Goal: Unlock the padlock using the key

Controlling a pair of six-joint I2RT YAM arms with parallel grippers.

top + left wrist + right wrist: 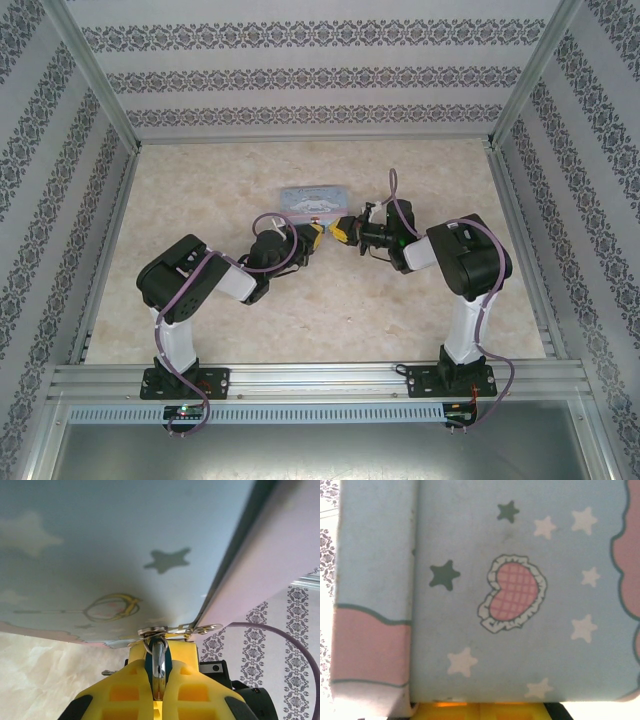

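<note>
The padlock [159, 661], a dark teal body with a silvery shackle, hangs from the metal hasp [161, 630] of the pastel-blue tin box [100, 540]. My left gripper [159, 677] is shut on it, yellow fingers [125, 690] pressing both sides. From above, the left gripper [313, 238] and right gripper [342, 230] meet tip to tip just in front of the box [315, 198]. The right gripper [479, 711] is shut, its yellow tips right under the box's printed face [520, 555]. The key is hidden. A small silvery piece [107, 672] sticks out beyond the padlock; I cannot tell what it is.
The tin box lies on the beige marbled tabletop [200, 180], which is enclosed by patterned walls and metal frame posts [95, 75]. Purple cables [280, 635] loop from both wrists. Open tabletop lies left, right and in front of the grippers.
</note>
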